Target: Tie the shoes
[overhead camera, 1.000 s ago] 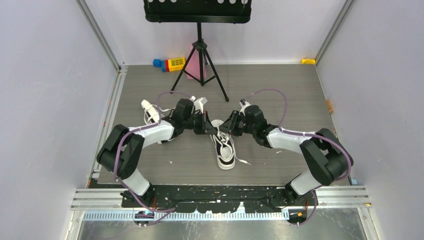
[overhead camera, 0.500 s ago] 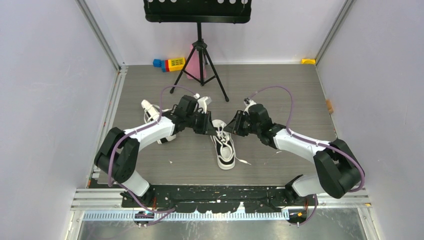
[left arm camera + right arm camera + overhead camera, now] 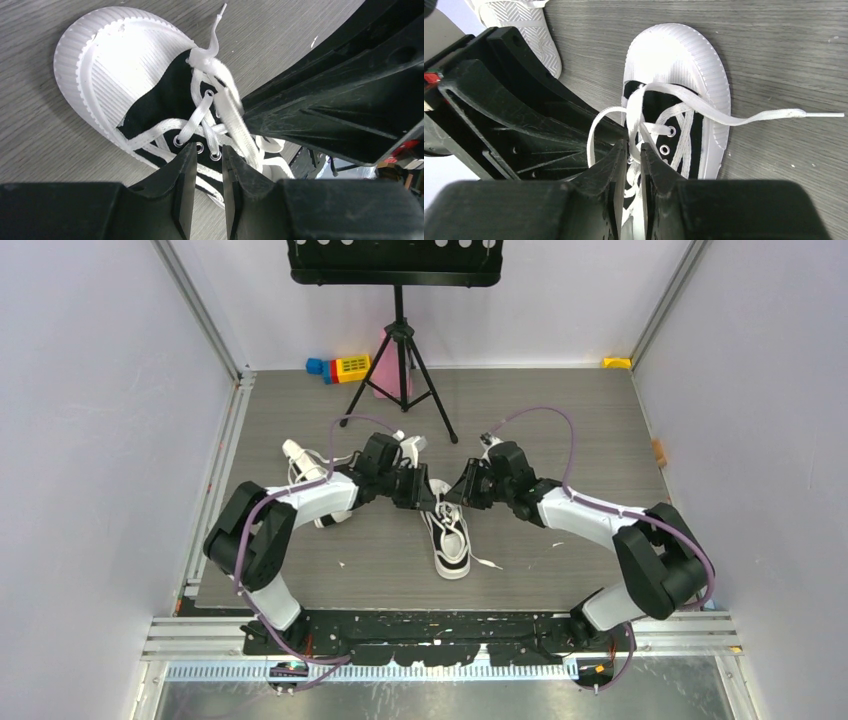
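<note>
Pinching a lace (image 3: 630, 112) of the mid-table shoe (image 3: 452, 540), the right gripper (image 3: 634, 147) is facing the slightly open left gripper (image 3: 209, 150), whose grip is unclear; no bow yet, second shoe (image 3: 298, 455) waiting near the left edge.

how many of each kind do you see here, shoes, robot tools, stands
shoes: 2
tools: 2, left tool and right tool
music stand: 1
total: 5
</note>
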